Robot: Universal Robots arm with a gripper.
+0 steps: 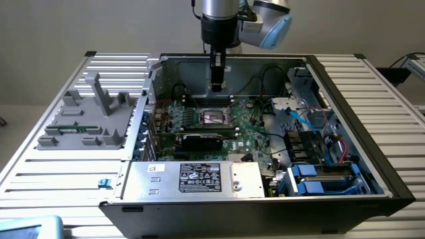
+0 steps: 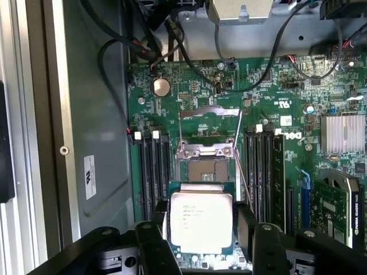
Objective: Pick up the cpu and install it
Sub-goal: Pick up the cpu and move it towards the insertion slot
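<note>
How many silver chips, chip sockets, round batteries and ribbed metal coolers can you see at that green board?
silver chip: 1
chip socket: 1
round battery: 1
ribbed metal cooler: 1
Total: 4

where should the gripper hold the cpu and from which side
By two opposite thin edges of the cpu, coming from above its flat silver top. It is thin and square with nothing else to grasp, and the gripper pinches it that way.

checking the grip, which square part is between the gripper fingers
The cpu, with the printed silver lid, held by the gripper; the other square is the bare socket on the motherboard.
</note>
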